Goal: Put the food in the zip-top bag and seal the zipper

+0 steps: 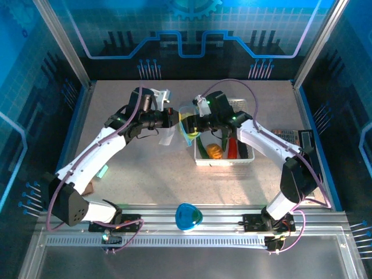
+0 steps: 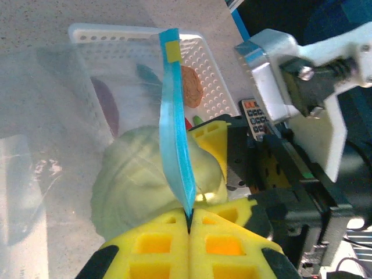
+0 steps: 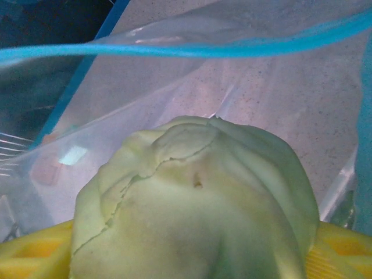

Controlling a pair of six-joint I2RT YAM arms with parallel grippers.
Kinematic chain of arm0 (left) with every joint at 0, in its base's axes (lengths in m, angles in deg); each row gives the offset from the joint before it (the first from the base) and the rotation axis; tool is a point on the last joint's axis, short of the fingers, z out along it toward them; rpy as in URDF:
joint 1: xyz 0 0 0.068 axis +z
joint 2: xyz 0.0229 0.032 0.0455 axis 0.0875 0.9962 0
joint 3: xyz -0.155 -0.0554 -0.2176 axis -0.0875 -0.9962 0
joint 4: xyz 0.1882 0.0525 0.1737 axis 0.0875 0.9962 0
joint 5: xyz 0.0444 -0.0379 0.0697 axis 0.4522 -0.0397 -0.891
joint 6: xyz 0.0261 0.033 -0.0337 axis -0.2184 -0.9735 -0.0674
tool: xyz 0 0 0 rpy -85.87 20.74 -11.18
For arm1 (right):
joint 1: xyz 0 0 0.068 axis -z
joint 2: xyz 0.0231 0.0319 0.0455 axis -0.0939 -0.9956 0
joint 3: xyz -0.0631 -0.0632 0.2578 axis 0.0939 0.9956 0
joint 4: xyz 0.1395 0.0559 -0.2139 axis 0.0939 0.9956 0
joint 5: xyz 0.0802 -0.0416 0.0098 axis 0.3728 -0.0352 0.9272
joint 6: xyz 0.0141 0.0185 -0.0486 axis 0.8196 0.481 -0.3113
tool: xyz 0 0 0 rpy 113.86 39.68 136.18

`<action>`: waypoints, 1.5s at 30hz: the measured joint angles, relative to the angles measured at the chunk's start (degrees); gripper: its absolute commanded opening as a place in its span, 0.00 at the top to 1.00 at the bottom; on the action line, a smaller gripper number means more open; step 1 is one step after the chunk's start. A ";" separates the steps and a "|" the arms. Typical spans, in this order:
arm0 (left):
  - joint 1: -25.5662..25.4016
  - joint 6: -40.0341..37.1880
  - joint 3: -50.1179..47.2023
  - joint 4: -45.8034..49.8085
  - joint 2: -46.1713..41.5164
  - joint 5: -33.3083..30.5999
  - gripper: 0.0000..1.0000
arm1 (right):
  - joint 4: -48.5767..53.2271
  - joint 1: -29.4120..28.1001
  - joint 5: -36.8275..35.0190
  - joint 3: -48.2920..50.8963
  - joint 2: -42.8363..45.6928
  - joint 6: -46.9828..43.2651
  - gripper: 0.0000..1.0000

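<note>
Bag (image 1: 167, 136) hung from my left claw (image 1: 172, 118) just left of the basket (image 1: 224, 163), which held a chili (image 1: 232, 148) and an orange piece (image 1: 215, 151). From the left wrist, that claw was clamped tight on the zipper (image 2: 174, 145). From the right wrist, my right claw (image 3: 186, 258) straddled the cabbage (image 3: 192, 197) at the bag's mouth. Whether it gripped, I couldn't tell. Loading, I judged. Next, it needed dropping well inside.

From the lower left of the top view, the left arm (image 1: 93, 148) reaches up and right to mid-frame. Its left gripper (image 1: 172, 118) is pinched tight on the zipper (image 2: 174, 133), with the yellow fingers (image 2: 157, 244) pressed together. The right arm (image 1: 273, 145) bends in from the lower right, and the right gripper (image 1: 189, 124) meets the left one almost tip to tip, spread wide and straddling the cabbage (image 3: 192, 203).
</note>
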 measured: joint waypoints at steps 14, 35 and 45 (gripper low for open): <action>1.31 0.39 -2.62 -0.35 3.43 -0.72 1.00 | 3.21 0.00 -1.70 -0.46 -3.50 -0.96 0.04; 1.77 0.35 -4.59 -0.76 3.41 -0.72 1.00 | 2.67 0.26 -4.31 0.13 0.59 -2.58 0.02; 1.77 -1.33 -5.57 0.81 3.41 -2.34 1.00 | 6.29 5.16 -12.50 5.49 7.37 -5.25 0.11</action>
